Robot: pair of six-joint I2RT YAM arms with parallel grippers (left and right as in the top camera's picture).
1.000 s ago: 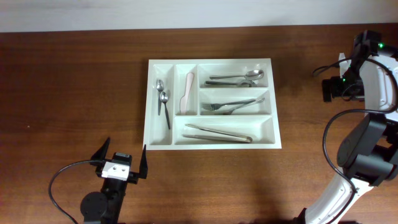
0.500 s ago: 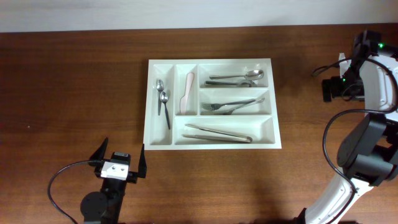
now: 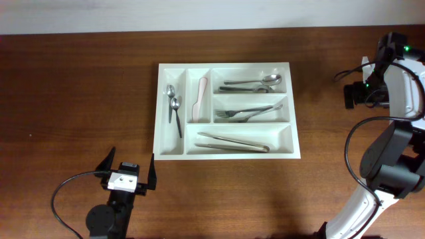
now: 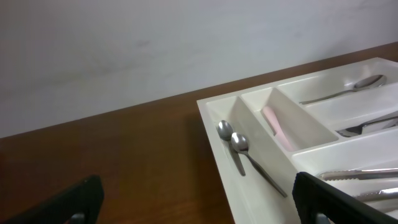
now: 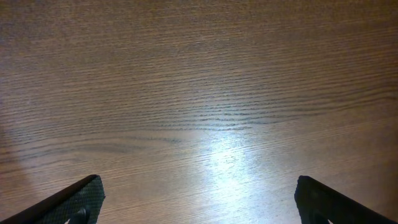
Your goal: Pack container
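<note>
On the brown wooden desk [image 3: 80, 86], a little beyond the middle, the white container [image 3: 282, 138] lies flat with its long side running left to right. Its leftmost narrow compartment holds two small spoons [image 3: 174, 106], and the narrow one beside it holds a pale pink utensil [image 3: 200, 99]. Of the three long compartments, the far one holds larger spoons [image 3: 252, 83], the middle one forks [image 3: 249, 111], and the near one a pair of metal tongs [image 3: 232, 141]. The left gripper [image 3: 131, 161] sits near the container's near-left corner, apart from it, with its fingers spread wide and nothing between them. The right gripper [image 5: 199, 186] is well off to the right of the container, above bare wood, its fingers likewise wide apart and empty.
</note>
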